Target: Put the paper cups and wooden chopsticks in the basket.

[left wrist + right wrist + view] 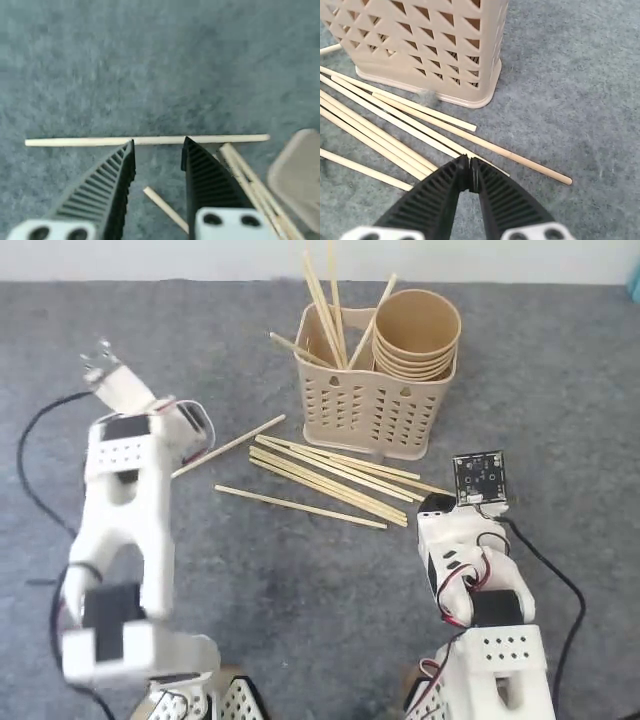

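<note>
- While the grey cover (560, 390) lies over the whole table with a short, felt-like nap, the two white plastic arms stand at its near edge; a thin black cable (35, 440) curves beside the left arm (125, 500).
- The left arm stretches forward, well to the side of the basket; the right arm (480, 610) is folded lower, and its wrist ends near the basket's foot.
- The basket (365, 405) is beige plastic, rectangular, with walls pierced by rows of small triangular holes (430, 45); it stands upright.
- The paper cups (417, 325) are brown, round and nested in one stack; they sit in the basket's right part.
- The upright chopsticks (325, 300) are pale, thin wood; they lean in the basket's left part.
- The loose chopsticks (330, 475) lie flat on the cover in a slanted bundle before the basket (485, 145); some touch each other.
- The single chopstick (245, 438) lies apart from the bundle.
- The left gripper (158, 145) has ribbed black fingers held apart; their tips are at the single chopstick (75, 142), which crosses in front of them; contact cannot be told.
- The right gripper (469, 162) has its fingertips pressed together, low over the bundle.
</note>
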